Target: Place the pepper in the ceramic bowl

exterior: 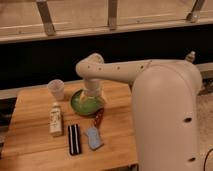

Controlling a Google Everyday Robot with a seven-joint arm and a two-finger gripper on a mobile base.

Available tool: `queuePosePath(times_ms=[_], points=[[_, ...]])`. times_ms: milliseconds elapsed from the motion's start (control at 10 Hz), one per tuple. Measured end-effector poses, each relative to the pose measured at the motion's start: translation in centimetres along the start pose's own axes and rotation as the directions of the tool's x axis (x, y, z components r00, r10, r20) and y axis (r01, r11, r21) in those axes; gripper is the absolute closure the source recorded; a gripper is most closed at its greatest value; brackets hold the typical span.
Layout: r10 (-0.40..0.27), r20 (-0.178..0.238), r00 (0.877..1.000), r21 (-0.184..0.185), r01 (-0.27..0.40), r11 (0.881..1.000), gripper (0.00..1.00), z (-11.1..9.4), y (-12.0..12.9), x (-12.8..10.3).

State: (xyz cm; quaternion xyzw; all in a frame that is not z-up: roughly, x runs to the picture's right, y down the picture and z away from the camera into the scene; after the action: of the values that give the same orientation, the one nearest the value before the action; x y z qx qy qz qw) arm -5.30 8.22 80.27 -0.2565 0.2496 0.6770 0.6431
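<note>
The jaws are hanging low over the green ceramic bowl [73,103] at the end of the pale arm [125,73], and they are open. I am seeing the pepper [99,118] lying on the wooden desk [35,146] just beside the bowl's near right rim, outside the dish. A clear plastic cup [56,89] is standing to the bowl's left, while a small white bottle [55,120], a black bar [74,139] and a blue-grey sponge [93,138] are lying nearer the front edge.
</note>
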Motion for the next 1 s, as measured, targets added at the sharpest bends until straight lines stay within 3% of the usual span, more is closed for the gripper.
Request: queuePosePath(times_ms=[400,700,900,1000], points=[[0.097,-0.042,0.994,0.034,-0.096,0.995,0.21,2.2,-10.2,2.5],[0.091,-0.04,0.995,0.024,-0.09,0.996,0.21,2.2,-9.8,2.5],[0.086,-0.039,0.996,0.04,-0.085,0.996,0.21,2.1,-10.0,2.5],[0.076,-0.041,0.996,0.079,-0.072,0.994,0.21,2.2,-9.6,2.4]])
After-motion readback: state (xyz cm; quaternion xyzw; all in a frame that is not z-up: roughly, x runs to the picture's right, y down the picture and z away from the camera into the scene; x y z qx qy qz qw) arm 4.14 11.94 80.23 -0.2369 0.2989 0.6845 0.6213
